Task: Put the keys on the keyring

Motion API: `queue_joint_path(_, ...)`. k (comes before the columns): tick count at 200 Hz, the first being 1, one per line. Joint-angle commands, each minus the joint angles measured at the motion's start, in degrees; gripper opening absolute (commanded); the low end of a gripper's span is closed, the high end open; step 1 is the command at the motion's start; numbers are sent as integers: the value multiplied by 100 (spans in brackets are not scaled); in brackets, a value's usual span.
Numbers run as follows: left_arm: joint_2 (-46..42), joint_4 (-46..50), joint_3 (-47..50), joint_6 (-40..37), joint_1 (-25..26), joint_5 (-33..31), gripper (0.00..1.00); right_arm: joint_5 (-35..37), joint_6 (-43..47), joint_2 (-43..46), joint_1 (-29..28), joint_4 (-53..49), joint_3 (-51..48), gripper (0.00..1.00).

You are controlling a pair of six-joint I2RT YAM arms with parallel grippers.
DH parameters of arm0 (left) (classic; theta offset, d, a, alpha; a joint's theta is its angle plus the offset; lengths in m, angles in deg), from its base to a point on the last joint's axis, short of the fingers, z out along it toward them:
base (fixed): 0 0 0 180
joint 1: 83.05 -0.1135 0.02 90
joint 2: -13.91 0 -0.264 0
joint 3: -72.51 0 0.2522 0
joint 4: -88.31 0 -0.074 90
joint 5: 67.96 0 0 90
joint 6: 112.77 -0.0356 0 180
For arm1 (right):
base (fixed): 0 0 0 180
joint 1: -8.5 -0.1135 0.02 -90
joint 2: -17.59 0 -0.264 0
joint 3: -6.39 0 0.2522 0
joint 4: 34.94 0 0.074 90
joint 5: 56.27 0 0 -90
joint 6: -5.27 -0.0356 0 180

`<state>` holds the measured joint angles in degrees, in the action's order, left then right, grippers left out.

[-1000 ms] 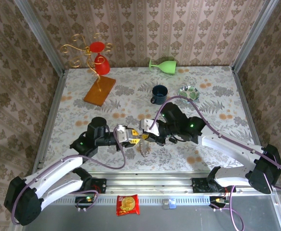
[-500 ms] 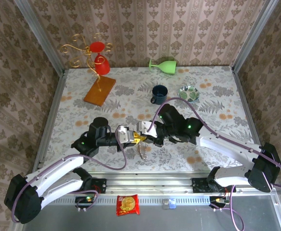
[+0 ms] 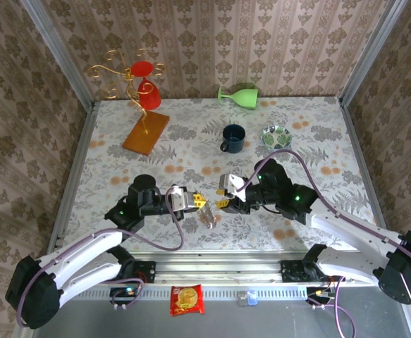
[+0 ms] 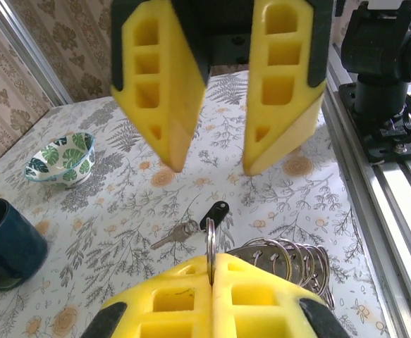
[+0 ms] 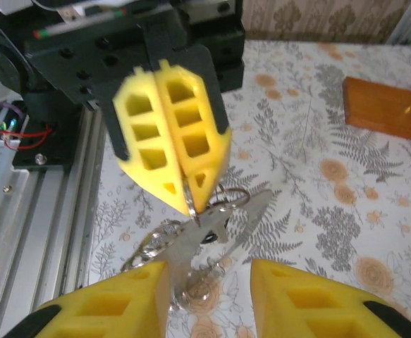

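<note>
Left gripper [image 3: 196,205] is clamped tight, pads together, pinching the keyring [image 4: 210,238] edge-on so the thin wire stands straight up out of its fingertips. I'd say that makes a steady post for the other arm to work against. Right gripper [image 4: 212,167] faces it nose to nose, just beyond the wire, jaws parted to a middling gap and carrying nothing. The keys [image 4: 180,232] sit right past the left fingertips, between the two hands. One is plain silver, and there is a black-headed key [image 4: 215,210] whose head meets the top of the wire. Whether either is threaded yet or merely lying on the table [image 4: 113,183], I can't tell. A bunch of silvery rings [image 4: 290,255] crowds in just beside the left fingertips. It looks like the right hand is lined up to grip the keyring next.
</note>
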<state>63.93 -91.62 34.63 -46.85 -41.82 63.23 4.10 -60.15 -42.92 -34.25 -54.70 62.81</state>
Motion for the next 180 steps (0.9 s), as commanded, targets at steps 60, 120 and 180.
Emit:
queue_joint_path(60, 13, -985, 143, 350, 21, 497, 0, -534, -243, -236, -76, 1030, -188, 28)
queue_joint_path(120, 109, -1168, 170, 412, 18, 607, 0, -561, -225, -448, -192, 1223, -75, 24)
queue_joint_path(180, 47, -1149, 206, 449, 25, 340, 12, -436, -104, -564, -257, 1007, 119, 0)
